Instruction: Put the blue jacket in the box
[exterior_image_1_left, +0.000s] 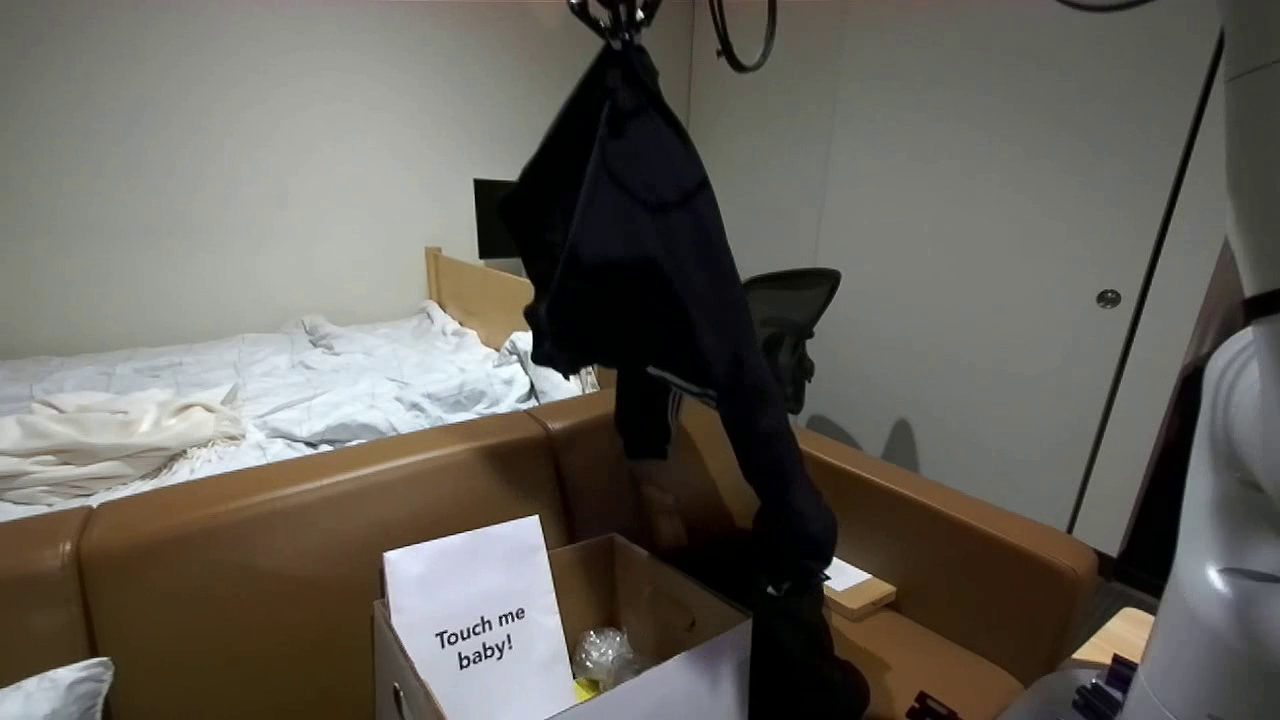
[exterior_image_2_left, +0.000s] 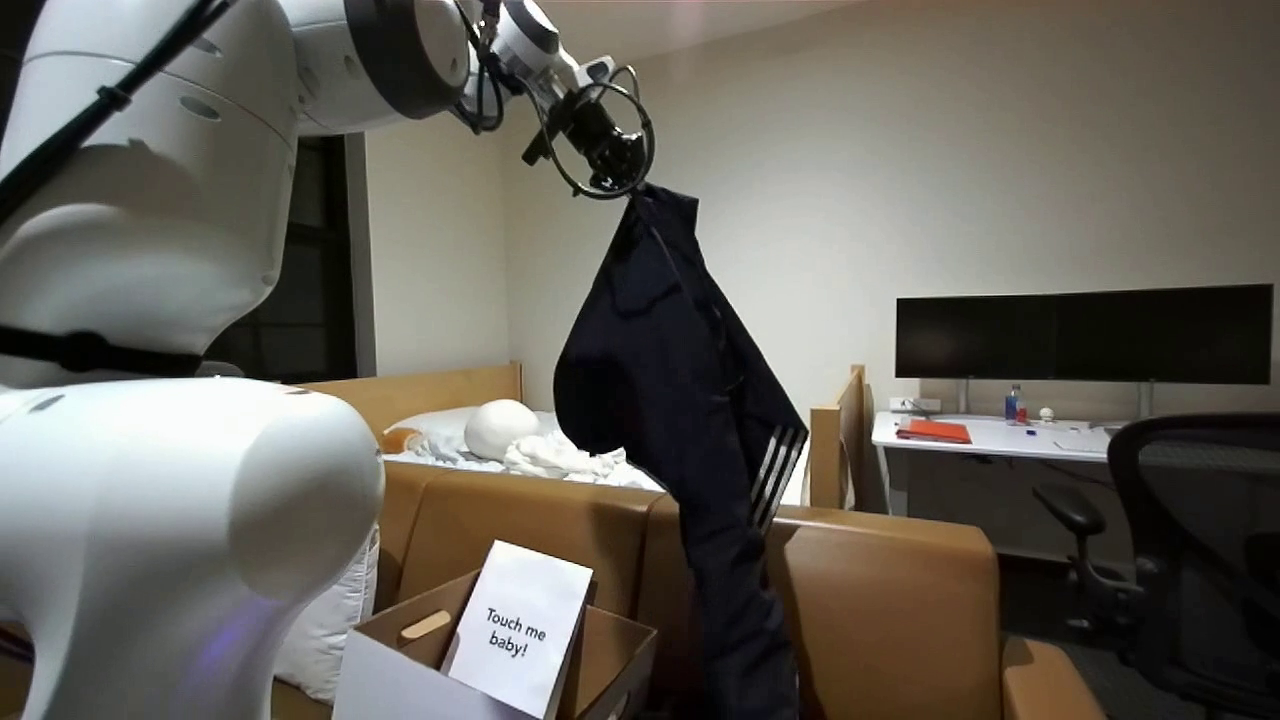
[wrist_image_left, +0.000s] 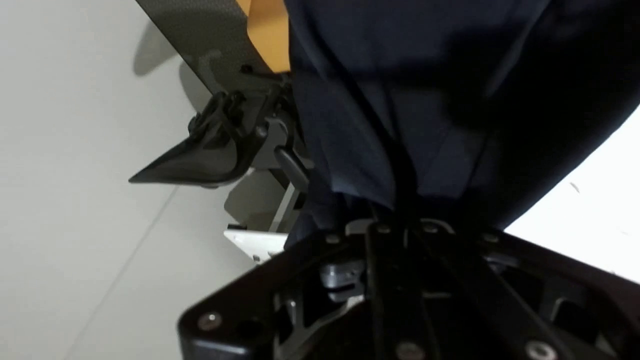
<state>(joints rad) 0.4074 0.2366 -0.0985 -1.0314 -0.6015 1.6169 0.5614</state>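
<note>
So the gripper (exterior_image_1_left: 622, 36) is right up at the top middle of the frame in an exterior view, pinched on a bunched bit of the blue jacket (exterior_image_1_left: 640, 220), and the rest just hangs there, nearly black from where I'm standing. The box (exterior_image_1_left: 690, 670) is lower middle, white card (exterior_image_1_left: 480, 580) ("Touch me baby!") poking up at its left. Jacket's outside it, drooping down to the right, and honestly I can't tell where its low end stops and the dark fabric (exterior_image_1_left: 810, 670) next to the box starts.
</note>
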